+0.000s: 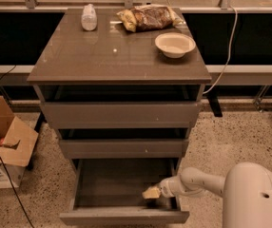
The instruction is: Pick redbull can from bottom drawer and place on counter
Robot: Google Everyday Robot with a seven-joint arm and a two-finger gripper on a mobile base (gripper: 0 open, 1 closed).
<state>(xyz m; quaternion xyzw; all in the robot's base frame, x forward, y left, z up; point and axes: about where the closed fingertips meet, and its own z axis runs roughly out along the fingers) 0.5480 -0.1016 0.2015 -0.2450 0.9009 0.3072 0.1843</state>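
Observation:
The bottom drawer (121, 216) stands pulled open at the foot of the cabinet. My gripper (151, 193) reaches in from the right and sits low over the drawer's right front corner. The redbull can is not visible; the gripper and the drawer's dark inside hide that corner. The counter (102, 56) is the glossy grey-brown top of the cabinet, far above the gripper.
On the counter stand a white plastic bottle (89, 17) at the back left, a snack bag (148, 18) at the back middle and a white bowl (175, 44) at the right. A cardboard box (10, 146) lies on the floor at the left. A cable (227, 56) hangs at the right.

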